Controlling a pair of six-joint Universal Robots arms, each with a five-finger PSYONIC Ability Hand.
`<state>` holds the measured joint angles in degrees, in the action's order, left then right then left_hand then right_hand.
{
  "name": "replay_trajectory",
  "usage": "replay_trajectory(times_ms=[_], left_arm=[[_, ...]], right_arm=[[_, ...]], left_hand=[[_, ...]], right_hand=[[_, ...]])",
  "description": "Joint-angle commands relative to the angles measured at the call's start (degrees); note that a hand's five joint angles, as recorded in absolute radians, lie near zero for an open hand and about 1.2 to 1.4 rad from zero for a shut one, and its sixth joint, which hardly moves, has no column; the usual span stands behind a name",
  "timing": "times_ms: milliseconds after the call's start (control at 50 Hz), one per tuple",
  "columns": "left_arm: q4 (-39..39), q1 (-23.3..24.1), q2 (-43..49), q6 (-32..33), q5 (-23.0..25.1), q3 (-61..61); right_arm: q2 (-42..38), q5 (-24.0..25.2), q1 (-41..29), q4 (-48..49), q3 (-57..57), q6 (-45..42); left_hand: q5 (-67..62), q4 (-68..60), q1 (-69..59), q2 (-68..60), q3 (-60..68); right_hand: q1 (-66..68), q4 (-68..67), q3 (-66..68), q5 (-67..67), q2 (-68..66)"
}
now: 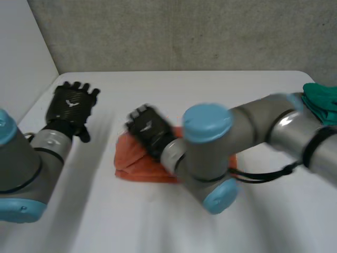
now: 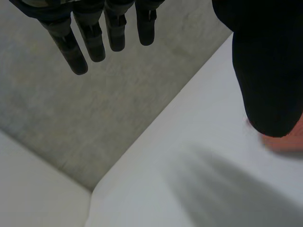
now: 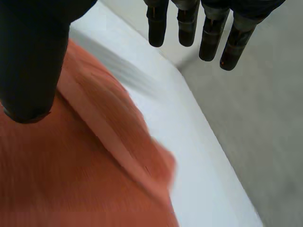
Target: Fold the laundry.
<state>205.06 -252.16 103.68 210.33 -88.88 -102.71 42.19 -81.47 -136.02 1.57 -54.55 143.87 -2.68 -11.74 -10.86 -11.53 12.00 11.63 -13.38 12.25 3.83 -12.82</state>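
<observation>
Grey arms [image 1: 263,118], light-blue caps [image 1: 207,122], black left hand [image 1: 71,105] and right hand [image 1: 150,129].

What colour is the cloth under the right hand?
The cloth is plain orange, clearest in the right wrist view.

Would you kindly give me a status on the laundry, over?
Right robot hand open over orange cloth, which looks folded. Left robot hand open, apart from it. Green cloth at table right edge, not in the way.
</observation>
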Motion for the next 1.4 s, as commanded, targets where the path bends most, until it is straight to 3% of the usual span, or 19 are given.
replay_trajectory(times_ms=[20, 120, 220, 260, 340, 560, 660, 720, 780, 1040, 1300, 1320, 1340, 1400], left_arm=[[0.17, 7.46, 2.31, -0.18, -0.06, 3.48], [0.08, 13.27, 7.32, -0.09, 0.02, 6.82], [-0.36, 15.12, 13.38, 0.0, 0.55, 10.77], [-0.62, 15.47, 15.57, 0.0, 1.34, 12.0], [-1.41, 15.12, 18.56, -0.44, 2.04, 14.54], [-3.79, 13.37, 27.8, -0.97, 0.82, 23.25], [-3.87, 8.1, 31.23, -0.36, -7.08, 28.26], [-3.79, 6.25, 31.76, 1.04, -12.26, 29.41], [-3.96, 6.24, 31.32, 1.58, -14.12, 28.71], [-3.87, 11.95, 23.06, 1.05, -9.29, 19.84], [-3.96, 12.05, 17.7, 1.05, -9.12, 15.96], [-3.96, 11.96, 17.44, 1.05, -9.12, 15.7], [-3.96, 11.87, 17.17, 1.05, -9.12, 15.52], [-3.96, 11.78, 16.12, 1.05, -9.12, 14.65]], right_arm=[[14.05, -2.56, 10.85, -3.85, -17.32, 14.24], [15.65, -2.82, 15.6, -0.7, -30.16, 14.07], [15.82, -2.03, 18.95, 5.19, -36.5, 12.93], [15.91, -1.85, 19.21, 6.69, -37.82, 12.22], [15.82, -1.68, 19.21, 7.57, -38.7, 11.78], [15.82, -0.01, 18.42, 9.77, -40.46, 11.78], [15.82, -0.36, 18.42, 10.3, -40.72, 11.69], [15.82, -0.36, 18.51, 10.38, -40.81, 11.69], [15.82, -0.45, 18.51, 10.65, -40.81, 11.61], [15.73, -3.26, 18.94, 12.23, -41.16, 9.59], [18.37, -3.79, 21.93, 12.23, -45.2, 7.04], [18.72, -3.61, 22.2, 12.23, -45.55, 7.04], [19.42, -3.53, 22.64, 12.32, -46.25, 6.95], [21.0, -3.61, 23.17, 12.32, -47.22, 6.42]], left_hand=[[2.68, 1.74, 0.86, 1.53, -2.0], [2.68, 1.74, 0.86, 1.53, -2.0], [2.68, 1.74, 0.86, 1.53, -2.0], [2.68, 1.74, 0.86, 1.53, -2.0], [2.68, 1.74, 0.86, 1.53, -2.0], [2.47, 1.53, 0.65, 1.32, -1.79], [0.61, -0.32, -1.21, -0.53, 0.06], [0.78, -0.15, -1.04, -0.37, -0.11], [1.45, 0.52, -0.37, 0.31, -0.78], [1.96, 1.02, 0.14, 0.81, -1.28], [1.96, 1.02, 0.14, 0.81, -1.28], [1.96, 1.02, 0.14, 0.81, -1.28], [2.13, 1.19, 0.31, 0.98, -1.45], [2.13, 1.19, 0.31, 0.98, -1.45]], right_hand=[[-1.63, 3.38, -2.25, -3.83, 2.82], [-1.63, 3.38, -2.25, -3.83, 2.82], [-1.63, 3.38, -2.25, -3.83, 2.82], [5.66, -3.91, 5.05, 3.46, -4.47], [17.61, -15.86, 17.0, 15.41, -16.42], [29.06, -27.31, 28.44, 26.86, -27.87], [29.91, -28.16, 29.29, 27.7, -28.71], [33.76, -32.01, 33.14, 31.56, -32.57], [37.13, -35.38, 36.51, 34.93, -35.93], [51.27, -49.52, 50.65, 49.07, -50.07], [51.44, -49.69, 50.82, 49.23, -50.24], [53.27, -51.53, 52.66, 51.07, -52.08], [68.22, -66.47, 67.6, 66.02, -67.03], [68.37, -66.62, 67.75, 66.17, -67.18]])
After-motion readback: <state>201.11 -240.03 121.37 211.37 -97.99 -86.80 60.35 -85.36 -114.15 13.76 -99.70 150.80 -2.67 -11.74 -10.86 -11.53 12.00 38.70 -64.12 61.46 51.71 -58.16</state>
